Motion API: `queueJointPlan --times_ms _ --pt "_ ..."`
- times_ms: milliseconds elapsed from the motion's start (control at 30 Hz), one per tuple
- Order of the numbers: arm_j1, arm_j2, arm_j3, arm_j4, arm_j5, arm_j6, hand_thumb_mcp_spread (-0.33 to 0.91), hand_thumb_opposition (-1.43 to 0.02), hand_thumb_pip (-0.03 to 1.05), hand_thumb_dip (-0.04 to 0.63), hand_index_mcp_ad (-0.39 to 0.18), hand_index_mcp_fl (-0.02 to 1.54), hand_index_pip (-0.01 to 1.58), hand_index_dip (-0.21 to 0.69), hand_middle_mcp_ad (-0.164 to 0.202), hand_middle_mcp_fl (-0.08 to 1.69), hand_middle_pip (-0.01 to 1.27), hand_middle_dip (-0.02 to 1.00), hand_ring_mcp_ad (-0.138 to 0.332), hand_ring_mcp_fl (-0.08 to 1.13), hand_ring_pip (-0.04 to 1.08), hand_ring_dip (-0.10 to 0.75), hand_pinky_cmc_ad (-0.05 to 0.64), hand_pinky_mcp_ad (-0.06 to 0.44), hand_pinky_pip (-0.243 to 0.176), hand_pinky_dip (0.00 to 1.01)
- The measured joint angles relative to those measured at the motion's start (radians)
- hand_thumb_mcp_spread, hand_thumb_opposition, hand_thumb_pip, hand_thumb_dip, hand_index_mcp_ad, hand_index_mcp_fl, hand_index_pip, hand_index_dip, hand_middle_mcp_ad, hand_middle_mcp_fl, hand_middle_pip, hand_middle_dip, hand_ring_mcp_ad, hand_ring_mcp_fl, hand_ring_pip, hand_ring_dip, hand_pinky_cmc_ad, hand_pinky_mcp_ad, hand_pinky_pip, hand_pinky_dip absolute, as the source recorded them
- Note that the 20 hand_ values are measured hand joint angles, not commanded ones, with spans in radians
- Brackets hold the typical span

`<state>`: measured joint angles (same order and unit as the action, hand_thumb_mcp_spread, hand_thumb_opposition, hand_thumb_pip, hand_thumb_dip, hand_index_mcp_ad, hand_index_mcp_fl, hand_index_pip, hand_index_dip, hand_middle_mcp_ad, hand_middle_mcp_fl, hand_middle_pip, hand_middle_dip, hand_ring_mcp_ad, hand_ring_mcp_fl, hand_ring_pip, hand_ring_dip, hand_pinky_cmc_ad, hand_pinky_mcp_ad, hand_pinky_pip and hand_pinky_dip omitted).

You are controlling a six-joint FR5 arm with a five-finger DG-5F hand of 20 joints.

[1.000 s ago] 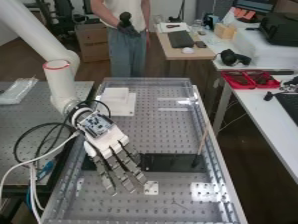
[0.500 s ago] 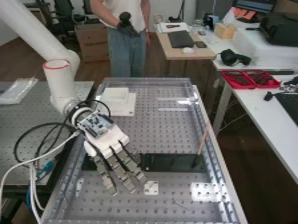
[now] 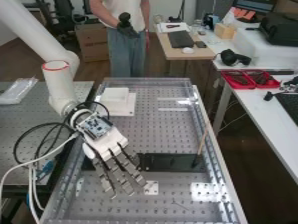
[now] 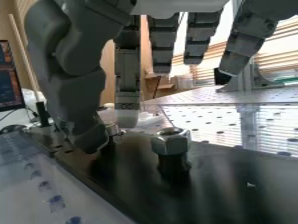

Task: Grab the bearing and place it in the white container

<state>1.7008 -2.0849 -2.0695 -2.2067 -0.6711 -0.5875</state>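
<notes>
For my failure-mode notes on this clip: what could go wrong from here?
The hand hangs low, so its thumb might knock the upright hex-topped metal piece or scrape the black plate. The cable looping from the wrist could snag on the way to the white container.

red trays (image 3: 239,88) rest on the white table (image 3: 261,109); a dark flat object (image 3: 180,38) lies on the wooden desk (image 3: 174,53).

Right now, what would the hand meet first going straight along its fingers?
Probably the perforated metal bench top, though the long black plate might come first; the height of the hand is unclear.
</notes>
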Motion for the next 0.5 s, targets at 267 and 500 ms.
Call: queueJointPlan --times_ms 267,500 --pt "0.000 -0.002 0.001 -0.002 -0.004 0.003 0.51 -0.83 0.48 0.300 -0.056 0.28 1.30 0.258 0.075 0.10 0.14 0.22 0.131 0.01 0.11 0.093 0.365 0.278 -0.045 0.19" --pt "0.000 -0.004 0.004 -0.008 -0.008 0.009 0.51 -0.84 0.48 0.300 -0.056 0.29 1.30 0.258 0.075 0.10 0.14 0.22 0.131 0.01 0.11 0.101 0.365 0.279 -0.042 0.19"
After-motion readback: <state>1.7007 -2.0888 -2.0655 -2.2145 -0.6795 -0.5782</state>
